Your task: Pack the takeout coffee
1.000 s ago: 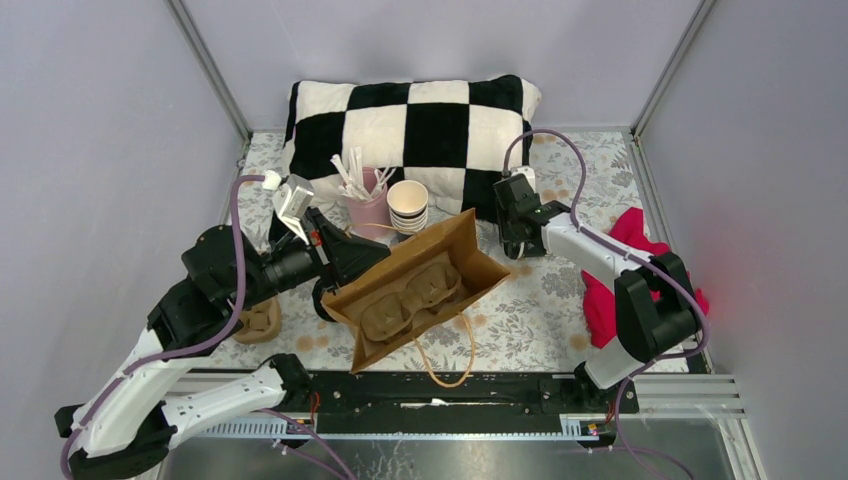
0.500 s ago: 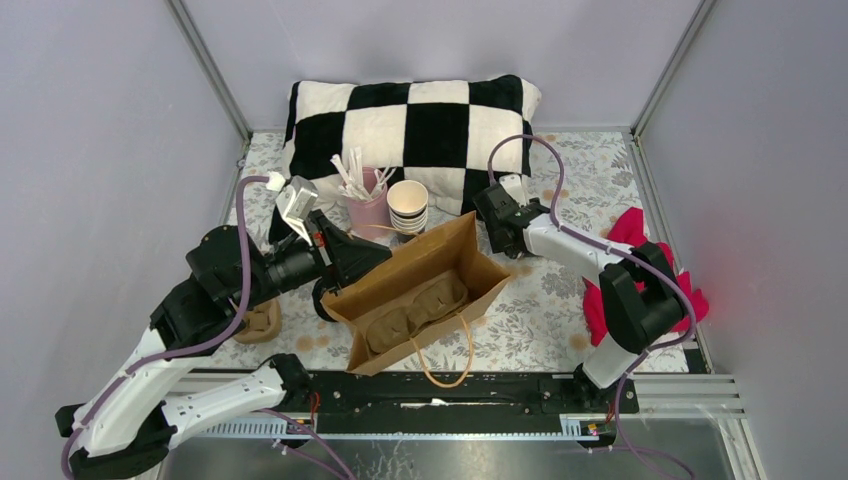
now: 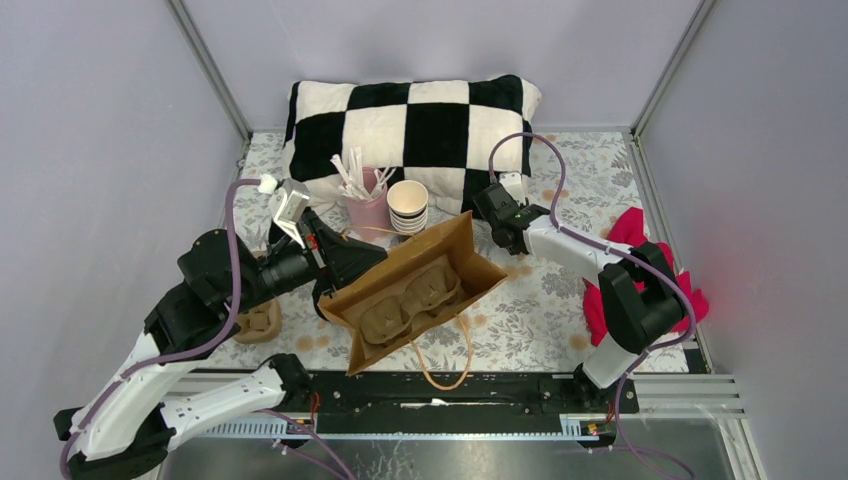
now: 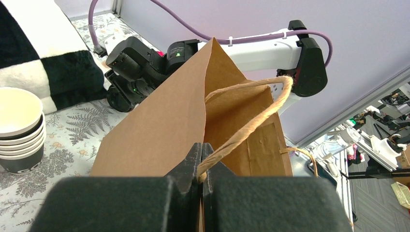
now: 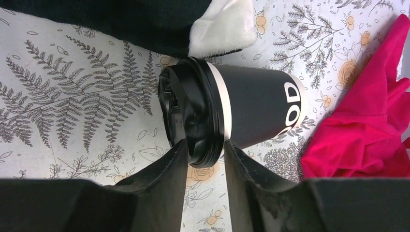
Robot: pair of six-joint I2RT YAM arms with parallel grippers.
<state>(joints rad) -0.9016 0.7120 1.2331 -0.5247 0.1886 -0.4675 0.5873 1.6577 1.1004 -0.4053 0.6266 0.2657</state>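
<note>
- Here, the takeout coffee (image 5: 251,104) sits just ahead of the right claw (image 5: 205,144). It seems to lie on its side on the tablecloth (image 5: 72,96). It is a smooth, tapered black paper cup with white lettering, and a white band shows under its glossy round black lid (image 5: 193,111).
- The right claw's matte black fingers stand partly apart astride the lid's rim, one before the lid's face and the other by the cup wall. Whether they press on it I cannot tell.
- Beyond those tips, past the cup, the plush edge of a black-and-white checked pillow (image 5: 121,19) lies close to the lid.
- Off the cup's base end, a crumpled red cloth (image 5: 367,111) crowds that side of the claw. On the lid side there is flat, fern-printed cloth with room to move.
- The left claw (image 4: 201,147) is pressed together on the twisted paper bag handle (image 4: 251,113), pinching it at the very tips.
- Ahead of that claw rises the brown paper bag (image 4: 159,125), with crisp folded edges and an open mouth. From above, a moulded pulp cup tray (image 3: 410,300) shows inside it.
- To one side of the left claw, near the bag's wall, stands a stack of lidless cups (image 4: 17,130) with cream insides. The right claw lies beyond the bag's far corner.
</note>
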